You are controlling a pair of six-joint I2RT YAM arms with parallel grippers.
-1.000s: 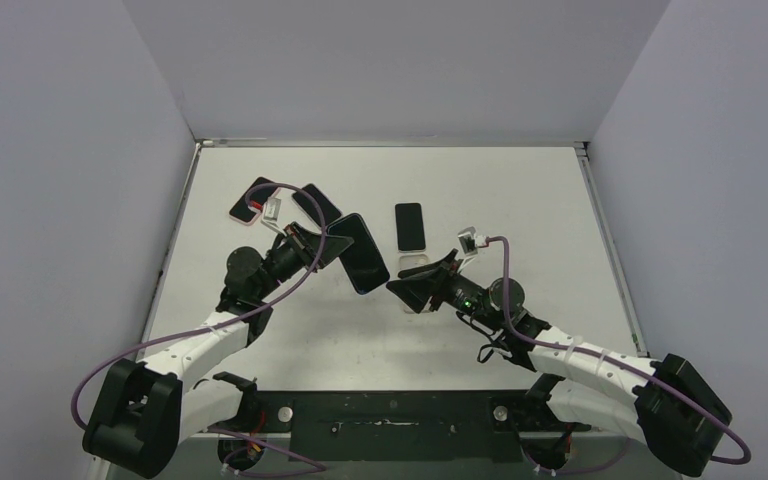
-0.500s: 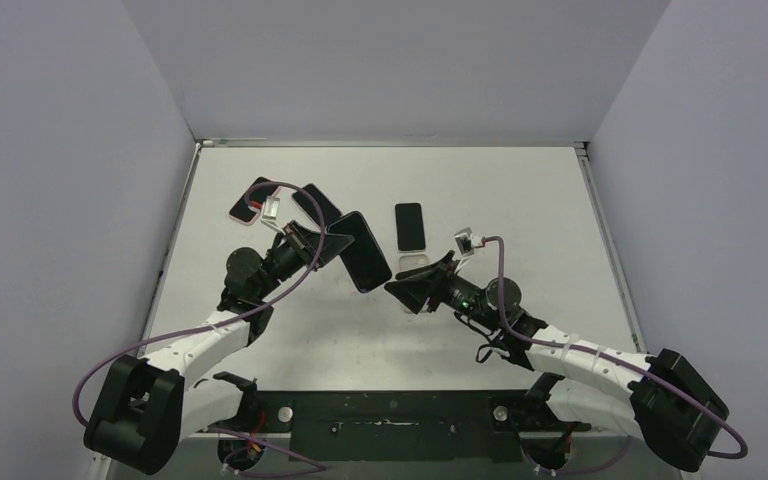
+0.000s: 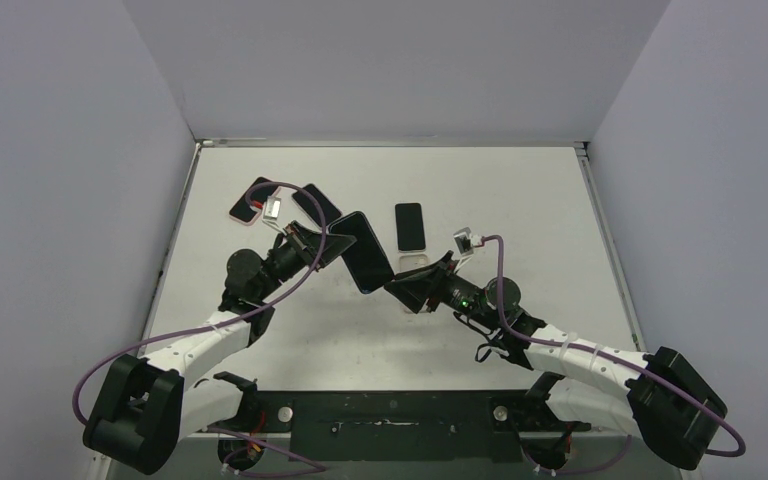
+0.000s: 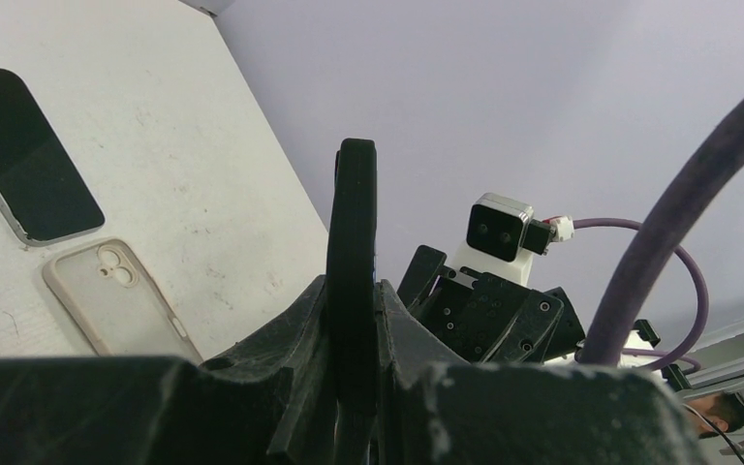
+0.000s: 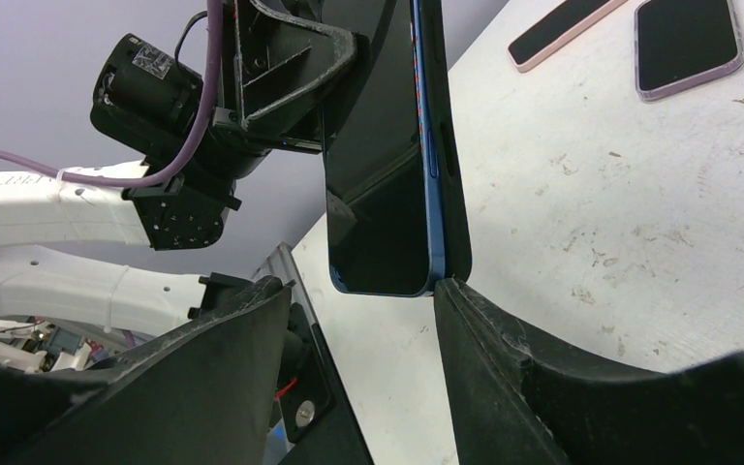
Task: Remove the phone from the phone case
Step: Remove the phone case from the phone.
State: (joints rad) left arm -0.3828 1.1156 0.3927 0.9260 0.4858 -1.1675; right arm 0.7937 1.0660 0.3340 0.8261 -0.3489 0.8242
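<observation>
phone (image 5: 378, 174) in its case (image 5: 449, 194): pinched edge-on above the table (image 3: 520, 200) by narrow left gripper (image 4: 354, 320), lower end between right gripper's (image 5: 363, 291) parted fingers. could have slipped free or stayed cased if squeezed across both layers.

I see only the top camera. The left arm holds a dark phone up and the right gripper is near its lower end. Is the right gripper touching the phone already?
Observer: Just barely. In the right wrist view the lower end of the phone sits between the open fingers of the right gripper. One finger meets its bottom corner, and the other stands apart.
Operator: Is the case on the phone?
Observer: It looks so. Along the phone's blue edge there is a black case behind it.
Operator: Does the left gripper hold it well?
Observer: In the left wrist view the left gripper is shut on the phone, which stands edge-on between its fingers.
</observation>
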